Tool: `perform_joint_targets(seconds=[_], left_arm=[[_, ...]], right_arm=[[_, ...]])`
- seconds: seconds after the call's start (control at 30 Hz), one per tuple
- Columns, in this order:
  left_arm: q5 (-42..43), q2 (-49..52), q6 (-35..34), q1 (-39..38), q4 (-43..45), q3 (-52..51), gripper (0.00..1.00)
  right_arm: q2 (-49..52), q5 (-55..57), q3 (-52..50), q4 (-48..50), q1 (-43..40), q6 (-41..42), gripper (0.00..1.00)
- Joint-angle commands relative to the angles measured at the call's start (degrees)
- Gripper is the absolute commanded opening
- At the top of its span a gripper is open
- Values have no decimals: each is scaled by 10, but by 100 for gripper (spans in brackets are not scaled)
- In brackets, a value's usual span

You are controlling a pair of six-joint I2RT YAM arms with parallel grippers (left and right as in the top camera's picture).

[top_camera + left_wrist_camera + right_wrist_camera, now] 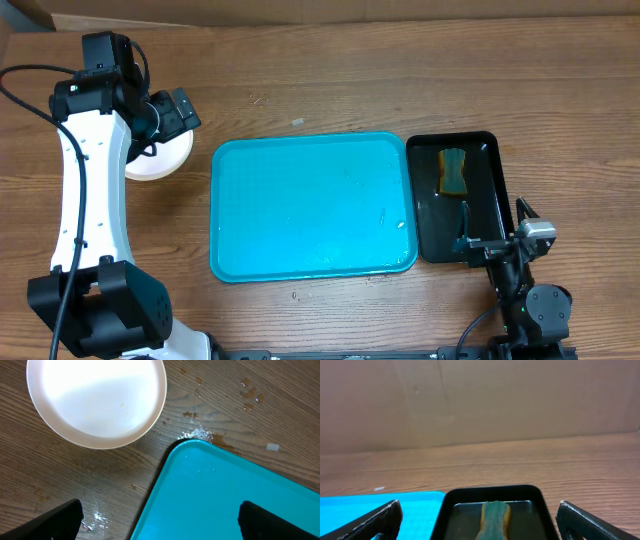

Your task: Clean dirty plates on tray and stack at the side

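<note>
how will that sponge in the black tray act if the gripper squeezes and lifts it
The sponge looks soft, with a pinched waist, so it would probably squash when gripped rather than resist. Likely light for its size, unless soaked; that cannot be told. It lies flat in the black tray, so it should not roll.

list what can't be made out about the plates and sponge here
- white plate, overhead: left arm covers most of it; any plates beneath can't be counted.
- same plate, left wrist: far rim cut by the top edge.
- sponge, right wrist: near end cut by the bottom edge.
</note>
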Motion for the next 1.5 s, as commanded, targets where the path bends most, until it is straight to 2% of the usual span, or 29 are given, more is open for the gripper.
perform_joint_targets(seconds=[0.0, 1.1, 1.3, 1.47], left_arm=[[4, 2, -2, -1, 0, 1, 100], [2, 0, -2, -14, 0, 1, 100], [2, -71, -2, -66, 0, 1, 100], [2, -162, -2, -71, 0, 1, 100]], right_arm=[[-6, -1, -6, 4, -10, 1, 100], [-6, -1, -6, 4, -10, 1, 100], [-6, -1, -6, 4, -10, 1, 100], [-6, -1, -6, 4, -10, 1, 100]])
